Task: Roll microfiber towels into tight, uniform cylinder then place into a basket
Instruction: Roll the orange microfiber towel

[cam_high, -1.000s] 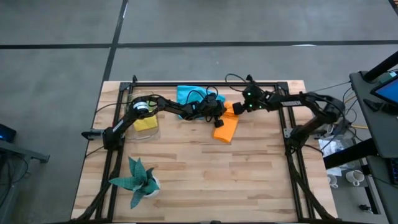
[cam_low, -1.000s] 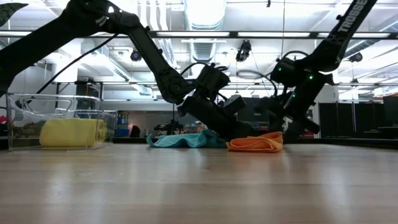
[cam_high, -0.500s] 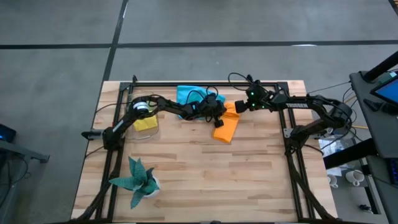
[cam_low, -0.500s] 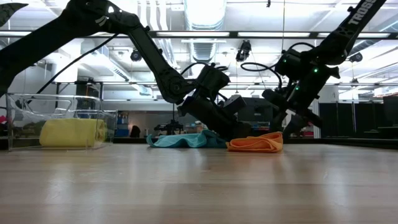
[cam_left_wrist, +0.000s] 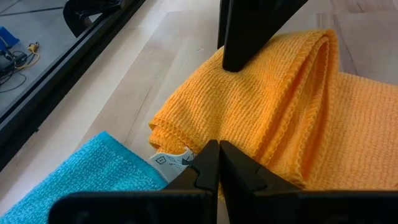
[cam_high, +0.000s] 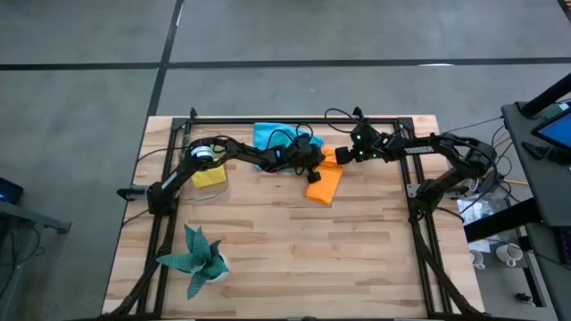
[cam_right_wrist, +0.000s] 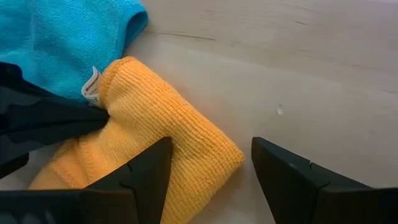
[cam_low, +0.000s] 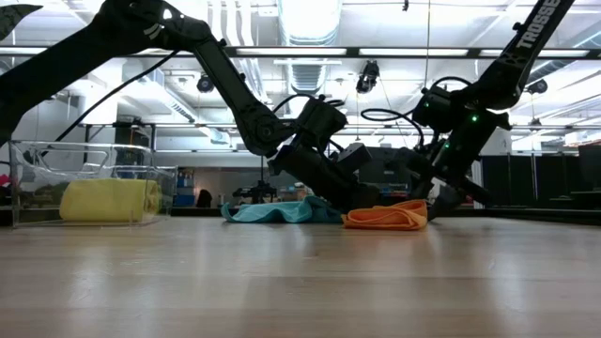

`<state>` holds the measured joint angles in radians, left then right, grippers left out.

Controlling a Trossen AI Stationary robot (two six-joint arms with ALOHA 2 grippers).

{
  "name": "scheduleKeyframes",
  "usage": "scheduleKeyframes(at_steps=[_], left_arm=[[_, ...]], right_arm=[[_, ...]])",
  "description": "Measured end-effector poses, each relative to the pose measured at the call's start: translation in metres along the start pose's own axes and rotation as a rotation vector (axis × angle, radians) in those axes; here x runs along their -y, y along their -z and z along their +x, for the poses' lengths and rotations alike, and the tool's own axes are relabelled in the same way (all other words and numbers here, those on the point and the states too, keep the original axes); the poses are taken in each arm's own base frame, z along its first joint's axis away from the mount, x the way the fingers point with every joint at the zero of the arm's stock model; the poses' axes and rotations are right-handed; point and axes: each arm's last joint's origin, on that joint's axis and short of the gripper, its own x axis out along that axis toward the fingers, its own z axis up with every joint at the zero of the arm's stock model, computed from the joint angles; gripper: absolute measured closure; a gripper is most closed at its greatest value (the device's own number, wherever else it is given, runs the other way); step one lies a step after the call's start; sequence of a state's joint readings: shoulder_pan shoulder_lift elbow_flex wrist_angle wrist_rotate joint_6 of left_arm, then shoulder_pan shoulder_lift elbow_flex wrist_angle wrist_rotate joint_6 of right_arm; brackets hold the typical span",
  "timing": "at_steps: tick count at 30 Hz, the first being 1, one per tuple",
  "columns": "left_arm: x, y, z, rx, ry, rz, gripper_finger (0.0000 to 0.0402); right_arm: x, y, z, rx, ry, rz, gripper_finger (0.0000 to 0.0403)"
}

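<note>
An orange towel (cam_high: 325,183) lies folded on the wooden table, behind its middle. A bright blue towel (cam_high: 268,136) lies crumpled to its left. A yellow towel (cam_low: 108,200) sits rolled inside the clear basket (cam_low: 94,155) at the far left. My left gripper (cam_left_wrist: 217,158) is shut at the orange towel's far left corner. My right gripper (cam_right_wrist: 211,174) hangs open over the towel's far folded end (cam_right_wrist: 186,140). One of its fingers stands over the cloth, the other over bare wood. My left gripper has its shut fingertips against the orange towel's edge (cam_left_wrist: 205,134), beside the white label (cam_left_wrist: 171,160), slanting down from the table's left. Whether any cloth is between the tips does not show. The towel lies flat on the table. Whether my right gripper touches the towel I cannot tell.
A black metal frame (cam_high: 294,119) runs around the table top, with its far bar just behind both towels. A dark teal spiky plant (cam_high: 196,259) in a white pot stands near the front left. Bare wood stretches in front of the orange towel.
My right gripper tipped and rose a little above the orange towel's far end, then came back down beside it, still open. The towels kept their places.
</note>
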<state>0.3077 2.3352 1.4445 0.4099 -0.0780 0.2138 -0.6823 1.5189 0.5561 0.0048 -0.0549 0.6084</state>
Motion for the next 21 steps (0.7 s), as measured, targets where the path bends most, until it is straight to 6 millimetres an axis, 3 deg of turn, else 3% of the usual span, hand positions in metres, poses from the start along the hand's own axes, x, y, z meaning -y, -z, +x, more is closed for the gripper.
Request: scheduleKeyframes(at_steps=[5, 15, 21], left_arm=[[0.0, 0.0, 0.0, 0.0, 0.0, 0.0, 0.0402], [0.001, 0.0, 0.0, 0.0, 0.002, 0.001, 0.0402], [0.009, -0.019, -0.016, 0.008, 0.033, 0.026, 0.0402]], right_arm=[[0.0, 0.001, -0.001, 0.002, 0.005, 0.007, 0.0219], [-0.002, 0.005, -0.001, -0.027, 0.002, -0.035, 0.0378], [-0.006, 0.007, -0.002, -0.023, 0.006, -0.091, 0.0388]])
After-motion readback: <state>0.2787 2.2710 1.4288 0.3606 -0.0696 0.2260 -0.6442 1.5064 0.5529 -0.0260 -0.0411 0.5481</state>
